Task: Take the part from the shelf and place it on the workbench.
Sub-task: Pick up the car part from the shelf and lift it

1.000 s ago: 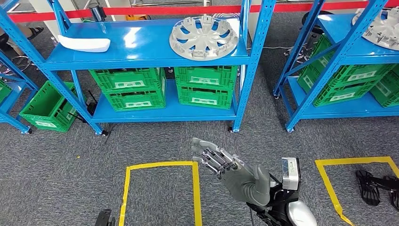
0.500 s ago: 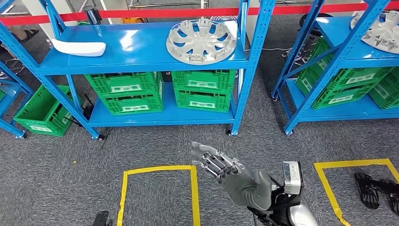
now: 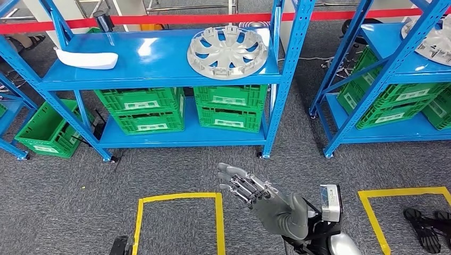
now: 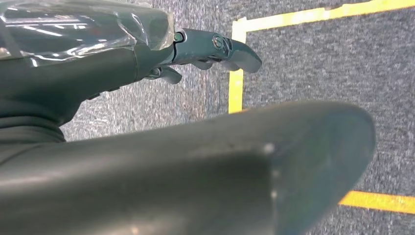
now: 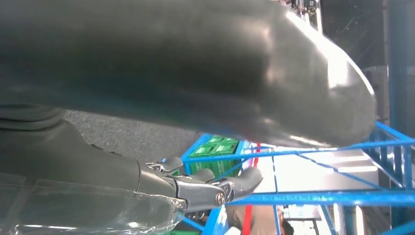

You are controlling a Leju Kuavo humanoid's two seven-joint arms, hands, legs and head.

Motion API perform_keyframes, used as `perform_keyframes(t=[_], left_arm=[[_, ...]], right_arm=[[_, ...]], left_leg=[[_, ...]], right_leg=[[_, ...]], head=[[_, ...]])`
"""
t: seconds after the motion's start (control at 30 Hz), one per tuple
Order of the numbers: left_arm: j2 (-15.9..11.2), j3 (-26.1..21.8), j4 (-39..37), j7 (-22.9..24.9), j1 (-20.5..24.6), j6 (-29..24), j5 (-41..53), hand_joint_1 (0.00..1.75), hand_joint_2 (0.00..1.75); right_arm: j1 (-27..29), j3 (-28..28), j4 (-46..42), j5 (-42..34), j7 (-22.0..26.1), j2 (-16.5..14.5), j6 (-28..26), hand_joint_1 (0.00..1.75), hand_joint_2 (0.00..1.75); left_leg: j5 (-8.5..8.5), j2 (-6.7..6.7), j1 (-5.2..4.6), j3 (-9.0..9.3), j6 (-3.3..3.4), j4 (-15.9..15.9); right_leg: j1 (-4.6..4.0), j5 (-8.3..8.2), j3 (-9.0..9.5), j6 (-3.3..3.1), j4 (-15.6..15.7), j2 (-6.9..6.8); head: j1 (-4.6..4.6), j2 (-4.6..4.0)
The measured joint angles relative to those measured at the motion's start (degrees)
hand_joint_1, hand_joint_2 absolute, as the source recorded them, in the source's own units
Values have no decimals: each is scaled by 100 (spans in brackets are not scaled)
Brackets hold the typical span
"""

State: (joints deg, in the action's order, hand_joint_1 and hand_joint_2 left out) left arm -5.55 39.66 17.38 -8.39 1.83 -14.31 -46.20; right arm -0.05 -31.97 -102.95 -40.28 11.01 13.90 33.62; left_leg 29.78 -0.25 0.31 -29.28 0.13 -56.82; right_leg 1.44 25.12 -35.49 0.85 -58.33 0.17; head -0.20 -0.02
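Note:
A silver wheel cover lies flat on the top board of the blue shelf, towards its right end. A long white part lies at the left end of the same board. My right hand is raised over the grey carpet, well short of the shelf, fingers stretched apart and holding nothing. In the right wrist view its fingers point towards the blue shelf frame. My left hand hangs low over the floor, fingers extended with nothing in them.
Green crates fill the lower shelf board and one stands on the floor at the left. A second blue shelf at the right carries another wheel cover. Yellow tape squares mark the carpet. Red barrier tape runs behind.
The whole picture has shifted a little, so the camera has moved. My right hand stays raised and spread, holding nothing.

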Motion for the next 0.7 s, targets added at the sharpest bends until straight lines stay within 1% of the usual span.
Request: perform_keyframes(t=[0.03, 0.07, 0.1, 0.13, 0.17, 0.2, 0.23, 0.27, 0.3, 0.33, 0.37, 0.4, 0.43, 0.47, 0.5, 0.53, 0.57, 0.6, 0.63, 0.67, 0.7], left_arm=[[2, 2, 0, -2, 2, 1, -2, 0, 0], [2, 3, 0, -3, 4, 1, -2, 0, 0], [3, 3, 0, -6, 3, 0, -4, 0, 0], [3, 3, 0, -7, 0, -1, -6, 0, 0], [4, 4, 0, -9, -8, -1, -8, 0, 0], [8, 5, 0, -12, -17, -1, -10, 0, 0], [10, 6, 0, -16, -25, -1, -12, 0, 0], [13, 7, 0, -24, -30, -1, -14, 0, 0], [12, 8, 0, -31, -32, -1, -16, 0, 0], [-2, 8, -2, -38, -31, -1, -17, 0, 0], [-8, 8, -1, -43, -29, -2, -18, 0, 0], [-24, 8, -1, -47, -23, -3, -17, 0, 0], [-38, 8, 0, -50, -19, -5, -17, 0, 0], [-41, 8, 2, -52, -19, -6, -17, 0, 0], [-50, 8, 2, -52, -22, -7, -17, 0, 0], [-49, 8, 2, -50, -24, -7, -18, 0, 0], [-45, 8, 2, -47, -22, -7, -19, 0, 0], [-38, 7, 2, -45, -15, -7, -24, 0, 0], [-26, 6, 2, -44, -8, -7, -32, 0, 0], [-12, 5, 2, -44, -7, -6, -41, 0, 0], [2, 5, 2, -44, -13, -5, -52, 0, 0]], right_arm=[[-2, 0, -7, -1, -3, -2, 2, 0, 0], [-5, -2, -15, -2, -3, -5, 4, 0, 0], [-5, -3, -21, -2, -4, -8, 7, 0, 0], [-4, -5, -23, -3, -4, -10, 9, 0, 0], [-1, -7, -24, -3, -4, -11, 10, 0, 0], [1, -8, -24, -3, -9, -11, 10, 0, 0], [3, -10, -24, -4, -16, -11, 10, 0, 0], [1, -11, -24, -6, -25, -11, 10, 0, 0], [-1, -11, -25, -8, -34, -11, 10, 0, 0], [-3, -11, -26, -11, -40, -12, 11, 0, 0], [-7, -11, -29, -14, -45, -10, 13, 0, 0], [-10, -11, -33, -18, -50, -12, 14, 0, 0], [-5, -13, -34, -20, -58, -13, 18, 0, 0], [-4, -13, -37, -24, -65, -14, 22, 0, 0], [-1, -14, -38, -27, -75, -15, 25, 0, 0], [-5, -14, -38, -29, -84, -14, 28, 0, 0], [-24, -15, -40, -32, -93, -14, 29, 0, 0], [-40, -17, -39, -34, -108, -13, 31, 0, 0], [-54, -21, -39, -38, -120, -13, 32, 0, 0], [-62, -27, -38, -43, -133, -13, 34, 0, 0], [-63, -34, -37, -50, -149, -13, 38, 0, 0]], left_leg=[[63, 5, 15, -35, -28, -96], [169, 9, 26, -130, -60, -303], [303, 12, 34, -300, -91, -627], [453, 14, 38, -538, -117, -1041], [556, 15, 41, -784, -131, -1424], [560, 15, 42, -976, -129, -1666], [449, 15, 41, -1070, -110, -1703], [230, 15, 34, -1043, -71, -1506], [-54, 15, 15, -927, -9, -1139], [-268, 19, -13, -784, 75, -770], [-399, 27, -48, -656, 161, -449], [-440, 35, -88, -570, 233, -237], [-407, 40, -121, -522, 288, -123], [-388, 36, -140, -474, 325, -25], [-388, 29, -134, -392, 346, 60], [-399, 22, -118, -291, 364, 142], [-406, 17, -97, -195, 374, 193], [-410, 15, -80, -117, 370, 228], [-397, 11, -79, -80, 367, 235], [-371, 8, -78, -59, 357, 234], [-336, 3, -75, -30, 340, 233]], right_leg=[[10, 22, 26, -42, 5, 6], [25, 43, 58, -82, 9, 9], [21, 68, 86, -116, 11, 10], [14, 94, 110, -143, 11, 10], [4, 119, 132, -157, 11, 13], [-9, 148, 164, -165, 11, 20], [-23, 183, 207, -165, 11, 29], [-39, 219, 263, -164, 12, 38], [-54, 258, 325, -161, 17, 45], [-56, 295, 371, -155, 26, 48], [-59, 325, 407, -142, 43, 51], [-55, 343, 425, -115, 69, 52], [-48, 325, 438, -69, 68, 49], [-50, 296, 469, -21, 72, 45], [-45, 282, 483, 14, 55, 37], [-45, 289, 485, 36, -16, 31], [-45, 349, 426, 32, -154, 28], [-43, 445, 281, 20, -405, 26], [-38, 555, 76, 16, -741, 25], [-28, 662, -168, 22, -1085, 24], [-14, 726, -375, 51, -1323, 23]], head=[[-4, 0], [-8, 0], [-13, 0], [-16, 0], [-16, 0], [-16, 0], [-17, 0], [-17, 0], [-16, 0], [-9, 0], [-4, 0], [-2, 0], [-2, 0], [-9, 0], [-14, 0], [-11, 0], [-6, 0], [-1, 0], [5, 0], [6, 0], [4, 0]])
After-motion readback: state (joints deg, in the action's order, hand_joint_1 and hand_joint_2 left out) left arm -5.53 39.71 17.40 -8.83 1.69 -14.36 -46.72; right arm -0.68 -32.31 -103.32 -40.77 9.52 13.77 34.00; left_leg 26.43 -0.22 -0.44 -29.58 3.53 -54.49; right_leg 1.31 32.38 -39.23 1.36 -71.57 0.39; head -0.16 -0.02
